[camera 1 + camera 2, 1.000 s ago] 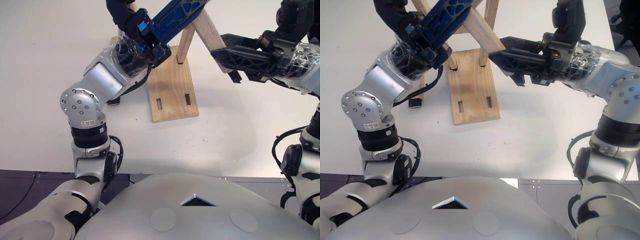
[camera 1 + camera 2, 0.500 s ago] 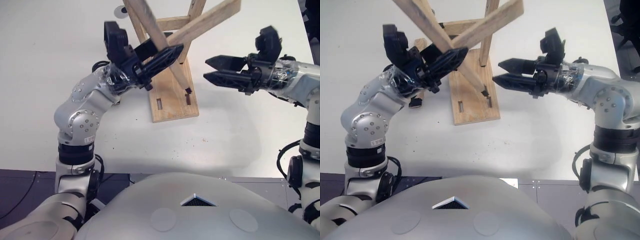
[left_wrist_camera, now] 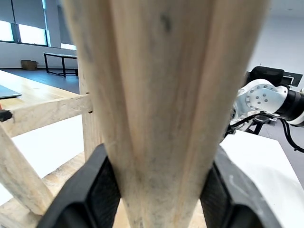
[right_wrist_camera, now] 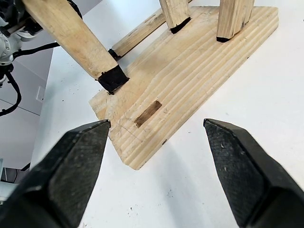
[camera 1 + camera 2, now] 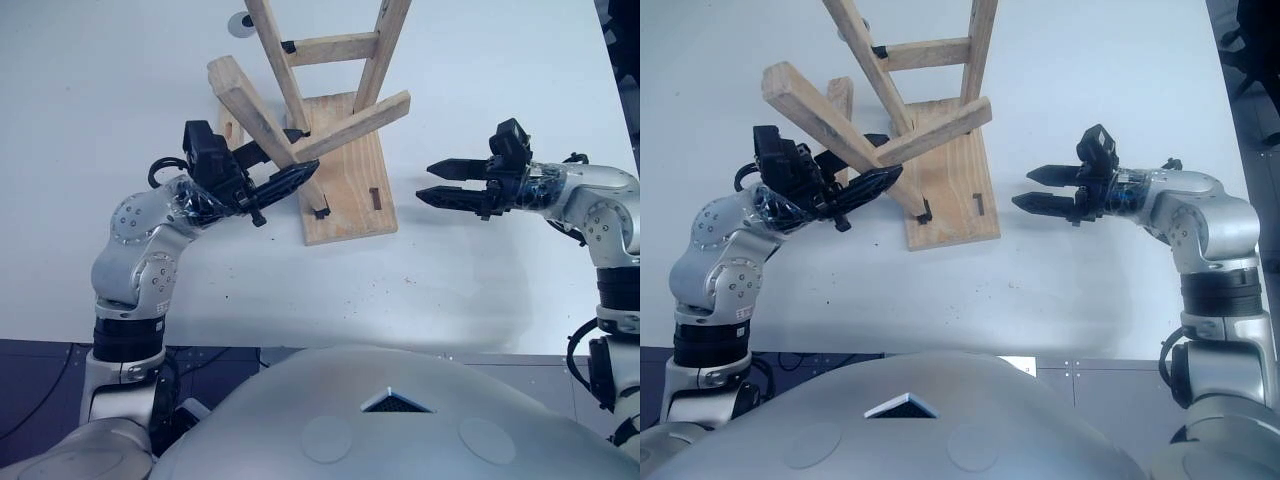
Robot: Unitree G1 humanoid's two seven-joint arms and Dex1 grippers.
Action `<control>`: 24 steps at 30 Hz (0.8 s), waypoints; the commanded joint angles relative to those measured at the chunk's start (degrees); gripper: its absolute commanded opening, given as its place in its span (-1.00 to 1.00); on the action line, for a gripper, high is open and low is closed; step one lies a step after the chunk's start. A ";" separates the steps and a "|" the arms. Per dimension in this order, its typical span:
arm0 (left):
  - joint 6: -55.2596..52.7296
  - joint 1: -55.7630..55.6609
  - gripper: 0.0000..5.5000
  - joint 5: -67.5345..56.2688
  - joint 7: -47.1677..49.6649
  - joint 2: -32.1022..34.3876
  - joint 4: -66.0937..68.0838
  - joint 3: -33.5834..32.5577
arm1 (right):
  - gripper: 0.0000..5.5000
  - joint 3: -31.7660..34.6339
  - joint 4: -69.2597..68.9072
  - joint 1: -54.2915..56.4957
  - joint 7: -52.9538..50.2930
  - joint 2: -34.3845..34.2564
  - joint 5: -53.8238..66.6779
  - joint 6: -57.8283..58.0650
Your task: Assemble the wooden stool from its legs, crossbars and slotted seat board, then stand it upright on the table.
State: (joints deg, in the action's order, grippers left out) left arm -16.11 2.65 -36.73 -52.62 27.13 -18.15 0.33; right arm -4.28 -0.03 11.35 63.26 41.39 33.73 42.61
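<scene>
Seat board (image 5: 350,215) x1, legs (image 5: 268,122) x3 slotted in, crossbars (image 5: 335,47) x2

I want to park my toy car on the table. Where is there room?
The table is bare in front of the seat board, and between the board and the open right gripper. The far left corner is free too. It is crowded around the board, where the left gripper holds a leg.

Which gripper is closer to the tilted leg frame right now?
Left. The left gripper is clamped on one leg of the tilted leg frame; the right gripper hangs open beside the seat board, touching nothing.
</scene>
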 commanded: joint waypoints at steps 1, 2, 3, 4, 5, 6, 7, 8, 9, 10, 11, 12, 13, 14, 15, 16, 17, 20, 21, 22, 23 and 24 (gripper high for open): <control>1.32 0.46 -0.25 3.35 -1.75 1.48 1.73 1.36 | 0.31 0.59 0.48 0.89 -0.01 0.17 -1.07 -0.72; 1.57 0.72 -0.25 4.03 -2.24 1.76 1.75 1.88 | 0.31 0.59 0.70 1.05 0.06 0.15 -1.31 -0.83; 1.80 1.05 -0.25 4.49 -2.84 2.22 1.66 2.14 | 0.31 0.59 0.94 1.24 0.15 0.19 -1.53 -0.93; 1.87 1.23 -0.25 4.61 -3.20 2.57 1.55 2.16 | 0.31 0.62 1.18 1.30 0.25 0.26 -1.72 -1.10; 1.85 1.32 -0.26 4.56 -3.51 3.12 1.43 1.88 | 0.31 0.64 1.38 1.37 0.31 0.32 -1.87 -1.23; 1.87 1.29 -0.26 4.53 -3.73 3.61 1.44 1.61 | 0.31 0.73 1.42 1.22 0.30 0.39 -1.95 -1.38; 1.90 1.25 -0.26 4.55 -3.87 4.00 1.46 1.42 | 0.31 0.79 1.44 1.11 0.29 0.41 -1.98 -1.48; 1.87 1.20 -0.26 4.51 -4.00 4.43 1.36 1.18 | 0.31 0.81 1.47 1.09 0.29 0.32 -2.06 -1.54; 1.88 1.07 -0.26 4.62 -4.23 4.83 1.34 1.15 | 0.31 0.93 1.26 0.84 0.15 0.14 -2.10 -1.55; 1.81 1.05 -0.26 4.54 -4.43 5.20 1.19 1.08 | 0.31 1.01 1.04 0.58 0.02 -0.02 -2.11 -1.59; 1.71 1.07 -0.26 4.35 -4.54 5.53 1.00 0.98 | 0.31 1.03 0.92 0.43 -0.08 -0.15 -2.14 -1.62; 1.63 1.08 -0.26 4.20 -4.52 5.75 0.86 0.84 | 0.31 1.03 0.89 0.38 -0.14 -0.25 -2.17 -1.66; 1.48 1.05 -0.26 4.05 -4.50 6.03 0.75 0.55 | 0.31 0.96 0.99 0.49 -0.16 -0.36 -2.24 -1.71; 1.28 0.86 -0.26 3.92 -4.53 6.27 0.72 0.37 | 0.31 1.10 0.87 0.28 -0.25 -0.35 -2.21 -1.73; 1.08 0.75 -0.26 3.79 -4.56 6.50 0.61 0.17 | 0.31 1.15 0.84 0.17 -0.32 -0.40 -2.23 -1.76; 0.86 0.73 -0.26 3.65 -4.58 6.69 0.37 0.05 | 0.31 1.23 0.72 0.00 -0.39 -0.41 -2.22 -1.79; 0.61 0.79 -0.27 3.51 -4.53 6.83 -0.02 0.02 | 0.31 1.35 0.50 -0.23 -0.48 -0.39 -2.16 -1.76; -0.78 0.65 -0.27 2.83 -4.07 7.64 -1.75 -0.35 | 0.31 1.35 0.44 -0.35 -0.74 -0.60 -2.53 -2.24; -1.20 0.55 -0.27 2.59 -4.01 7.93 -2.11 -0.57 | 0.31 1.33 0.37 -0.41 -0.82 -0.69 -2.60 -2.33; -1.52 0.52 -0.27 2.50 -4.00 8.09 -2.37 -0.71 | 0.31 1.36 0.22 -0.57 -0.87 -0.72 -2.57 -2.36; -1.72 0.51 -0.27 2.48 -4.06 8.25 -2.54 -0.78 | 0.31 1.31 0.19 -0.62 -0.91 -0.78 -2.61 -2.43; -1.94 0.44 -0.27 2.53 -4.14 8.43 -2.72 -0.85 | 0.31 1.31 0.14 -0.72 -0.91 -0.78 -2.65 -2.48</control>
State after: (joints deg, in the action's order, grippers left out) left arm -17.26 3.01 -34.50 -56.73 34.21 -20.22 -0.13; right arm -3.29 0.87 10.84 62.76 41.04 31.51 40.62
